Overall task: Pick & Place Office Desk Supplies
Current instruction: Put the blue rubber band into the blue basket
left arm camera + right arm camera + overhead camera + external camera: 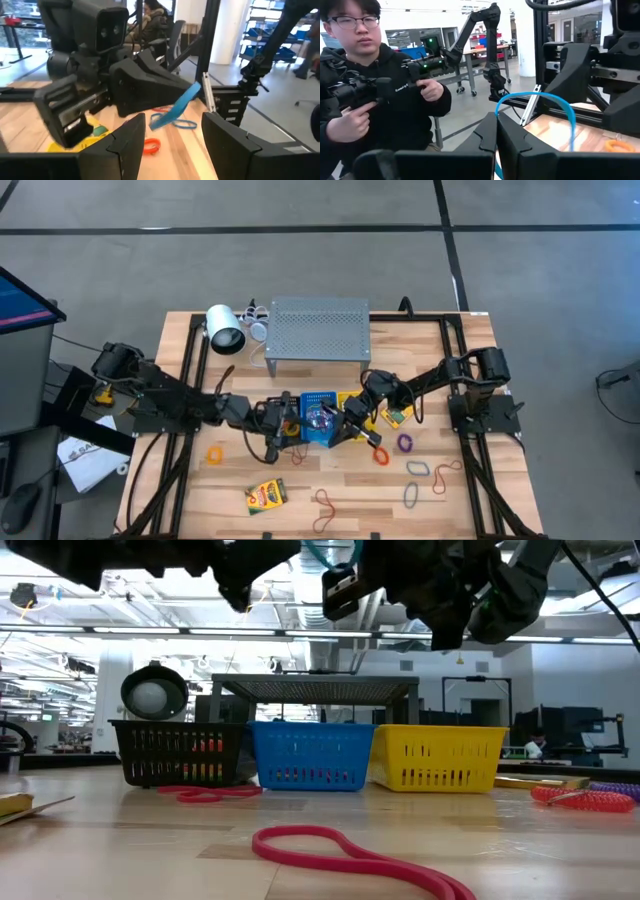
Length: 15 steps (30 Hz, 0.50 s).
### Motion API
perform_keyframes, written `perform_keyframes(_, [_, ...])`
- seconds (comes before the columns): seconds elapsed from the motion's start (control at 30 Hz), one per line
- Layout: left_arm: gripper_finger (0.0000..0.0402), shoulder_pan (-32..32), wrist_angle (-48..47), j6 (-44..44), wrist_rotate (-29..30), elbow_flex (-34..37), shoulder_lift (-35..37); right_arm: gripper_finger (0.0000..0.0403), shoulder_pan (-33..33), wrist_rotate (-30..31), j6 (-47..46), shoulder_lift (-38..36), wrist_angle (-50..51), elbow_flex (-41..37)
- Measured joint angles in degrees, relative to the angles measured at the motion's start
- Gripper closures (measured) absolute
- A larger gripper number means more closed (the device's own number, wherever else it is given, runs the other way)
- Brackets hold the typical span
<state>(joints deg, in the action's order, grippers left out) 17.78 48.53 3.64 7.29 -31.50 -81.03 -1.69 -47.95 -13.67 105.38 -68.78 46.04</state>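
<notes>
Rubber band (540, 97), blue and limp, is pinched in my right gripper (496, 131) above the blue basket (318, 418) mid-desk. It weighs almost nothing, will flop and snag, so I judge a pinch on one strand best. My left gripper (172, 137) stands apart, empty, close opposite, crowding the drop.

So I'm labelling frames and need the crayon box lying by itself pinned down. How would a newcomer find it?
Start at the grey perforated shelf at the table's back edge, then come straight toward the front, past the blue basket. The crayon box lies flat near the front edge, left of a brown band: the front one of two yellow-and-green rectangles.
</notes>
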Motion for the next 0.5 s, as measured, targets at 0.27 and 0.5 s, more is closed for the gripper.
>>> perform_keyframes(0.27, [0.0211, -0.19, -0.15, -0.37, -1.82, -0.89, 0.00, 0.0403, 0.33, 0.13, 0.33, -0.02, -0.54, 0.76])
perform_keyframes(0.5, [0.0211, -0.19, -0.04, -0.23, -2.28, -0.97, -0.55, 0.0403, 0.31, 0.00, 2.12, -0.02, 4.70, 3.97])
